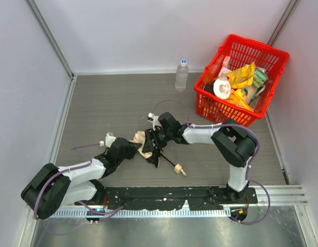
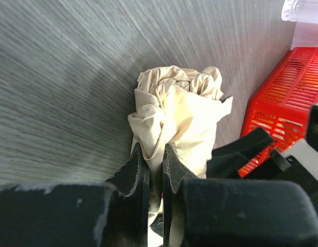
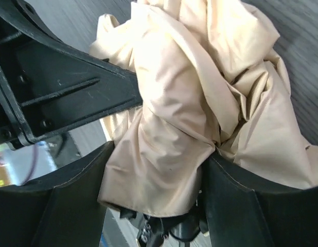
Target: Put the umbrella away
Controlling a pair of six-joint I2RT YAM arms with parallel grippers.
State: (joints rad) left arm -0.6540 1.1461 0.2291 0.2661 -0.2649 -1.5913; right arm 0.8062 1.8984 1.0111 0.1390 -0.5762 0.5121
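Umbrella [image 1: 145, 145] lies mid table [image 1: 97, 103] toward the near edge, with its handle [image 1: 180, 170] pointing at the near right corner. Left gripper [image 2: 155, 154] is pinched tight on a fold of canopy. Right gripper [image 3: 161, 154] straddles the bunched cloth with fingers wide, but can't tell if it squeezes. Probably light, with soft, slick cloth over stiff ribs and shaft [image 1: 168, 162], so better to grip the whole bundle or the shaft than loose fabric.

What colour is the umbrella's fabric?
The umbrella is plain pale cream-beige; clearest in the right wrist view.
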